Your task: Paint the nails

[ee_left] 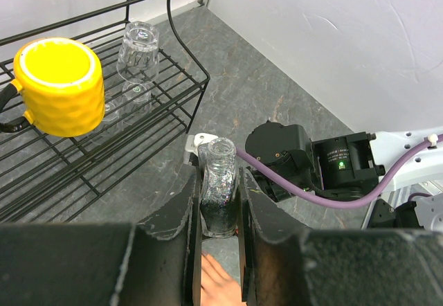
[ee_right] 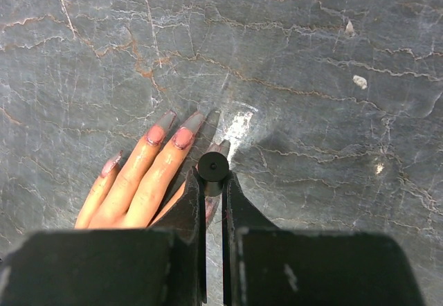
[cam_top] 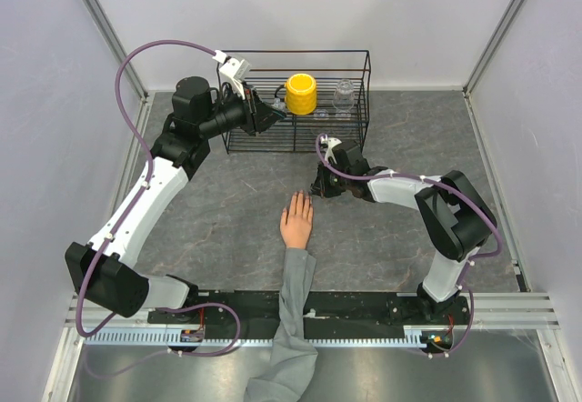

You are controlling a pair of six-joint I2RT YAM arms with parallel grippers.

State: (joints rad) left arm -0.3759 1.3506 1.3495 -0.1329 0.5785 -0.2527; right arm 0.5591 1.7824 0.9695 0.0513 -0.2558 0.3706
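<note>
Nails (ee_right: pixel 183 138) on the peach mannequin hand (cam_top: pixel 296 220) are showing a pink tint, and we are seeing them best from the right wrist. The hand is lying palm down near the middle of the grey stone-patterned table (cam_top: pixel 227 202), its fingers pointing away from our bases toward the black wire rack (cam_top: pixel 273 138). Its grey sleeve (cam_top: pixel 293 302) is trailing back over the near edge between the two arms.

We are pinching our right gripper (ee_right: pixel 213 181) narrowly around a black round-topped brush handle (ee_right: pixel 213 167), just above the fingers on the hand's right side. The brush tip is hiding behind our own fingers, so we cannot tell whether it is touching a nail.

We are clamping our left gripper (ee_left: pixel 220 195) on a small clear bottle (ee_left: pixel 220 160), holding it sideways and uncapped with dark glittery contents, just in front of the rack. A yellow mug (ee_left: pixel 59 84) and an upturned glass (ee_left: pixel 138 46) are sitting on the rack's shelf.
</note>
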